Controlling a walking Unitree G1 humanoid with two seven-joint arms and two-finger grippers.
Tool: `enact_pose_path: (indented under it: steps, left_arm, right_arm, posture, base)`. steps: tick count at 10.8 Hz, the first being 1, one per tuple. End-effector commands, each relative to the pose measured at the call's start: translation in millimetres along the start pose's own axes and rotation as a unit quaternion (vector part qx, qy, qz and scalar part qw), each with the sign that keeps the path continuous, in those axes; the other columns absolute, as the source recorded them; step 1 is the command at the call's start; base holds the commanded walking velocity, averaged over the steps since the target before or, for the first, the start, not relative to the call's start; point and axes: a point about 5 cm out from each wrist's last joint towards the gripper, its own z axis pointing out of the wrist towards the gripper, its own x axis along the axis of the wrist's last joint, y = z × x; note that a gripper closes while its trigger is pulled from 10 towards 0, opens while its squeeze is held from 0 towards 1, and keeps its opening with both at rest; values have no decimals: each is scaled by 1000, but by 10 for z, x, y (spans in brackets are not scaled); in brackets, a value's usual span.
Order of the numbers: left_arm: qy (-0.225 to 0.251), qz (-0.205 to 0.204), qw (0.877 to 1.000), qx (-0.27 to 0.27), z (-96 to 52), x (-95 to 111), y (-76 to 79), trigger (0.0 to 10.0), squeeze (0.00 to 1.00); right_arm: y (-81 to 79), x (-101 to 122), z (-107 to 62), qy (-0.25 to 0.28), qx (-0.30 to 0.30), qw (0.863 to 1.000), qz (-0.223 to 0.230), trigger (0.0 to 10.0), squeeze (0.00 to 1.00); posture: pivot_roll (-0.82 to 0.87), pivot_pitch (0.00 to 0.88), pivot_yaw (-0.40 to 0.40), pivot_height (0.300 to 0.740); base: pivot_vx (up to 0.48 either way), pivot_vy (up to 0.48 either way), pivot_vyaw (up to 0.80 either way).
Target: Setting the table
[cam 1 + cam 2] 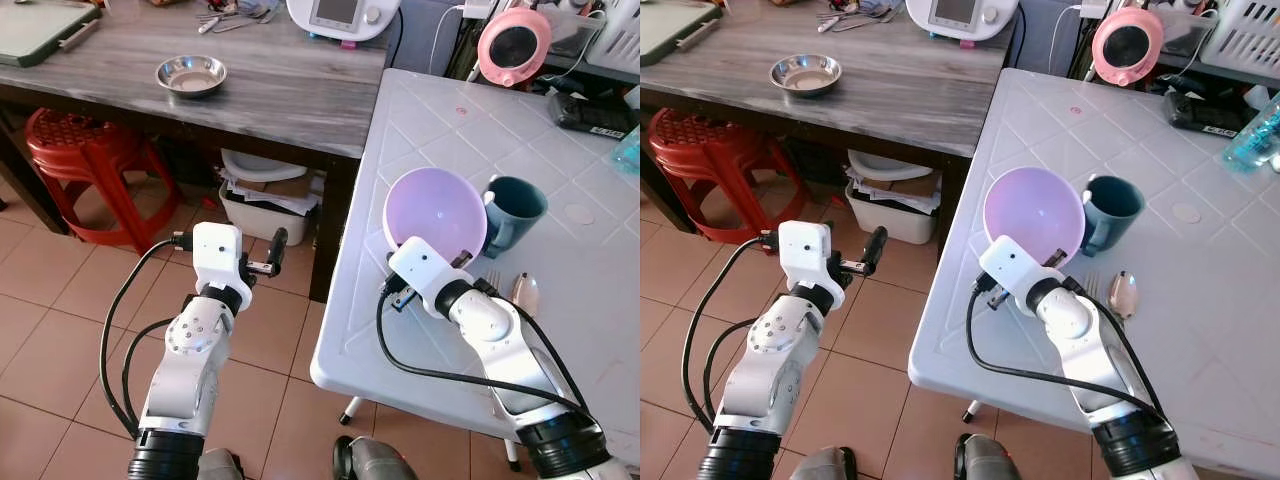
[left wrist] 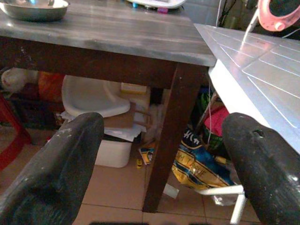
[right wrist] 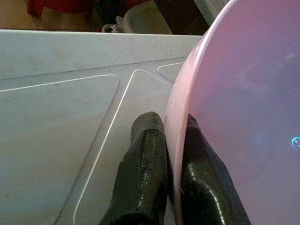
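- Two tables are standing side by side: one white plastic table (image 1: 450,130) with a moulded diamond pattern, and one dark wooden table (image 1: 270,85) with a grey top.
- One lilac plastic bowl (image 1: 435,210) is sitting near the white table's left edge, tilted so that its smooth, pale inside is facing up and toward the camera.
- The right gripper (image 3: 168,140) is pinching the bowl's near rim, one black finger (image 3: 145,154) lying outside the wall and the other inside, closed tight on the thin edge.
- One teal mug (image 1: 515,210) is standing upright just beside the bowl, on its right, touching or nearly touching it.
- One fork (image 1: 493,279) and one spoon (image 1: 526,292) are lying on the white table near the right forearm.
- The left gripper (image 1: 268,262) is hovering over the tiled floor (image 1: 60,330) in front of the wooden table, its two fingers (image 2: 61,159) spread wide and holding nothing.
- One steel bowl (image 1: 190,73) is resting on the wooden table.
- One red plastic stool (image 1: 85,160) is standing beneath that table, beside one white bin (image 1: 265,205) of papers.
- One pink round appliance (image 1: 514,45) is sitting at the far end of the white table.
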Motion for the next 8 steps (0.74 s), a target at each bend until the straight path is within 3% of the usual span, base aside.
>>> enact_pose_path:
  steps: [1,3,6,7,8]
  left_arm:
    - [-4,4,1000,1,-2,0,-7,10000,0]
    - [4,-3,1000,2,-3,15,-15,10000,0]
    - [9,-9,1000,-10,-26,27,7,10000,0]
    - [13,-7,1000,-9,-44,35,6,10000,0]
    - [15,-4,1000,-7,-56,33,0,10000,0]
  right_arm:
    - [-128,-172,-11,-38,25,999,14,0,0]
    - [-12,52,29,30,-35,999,19,0,0]
    - [1,138,21,62,-67,996,25,0,0]
    - [10,154,6,71,-83,994,31,941,0]
    - [40,151,-6,76,-106,991,37,10000,0]
  posture:
    - [-94,151,-29,740]
    - [-93,155,-27,740]
    - [-89,164,-32,740]
    - [-88,168,-36,740]
    - [-86,168,-37,740]
  base:
    - [0,480,0]
    - [0,480,0]
    - [0,480,0]
    - [0,476,0]
    - [0,458,0]
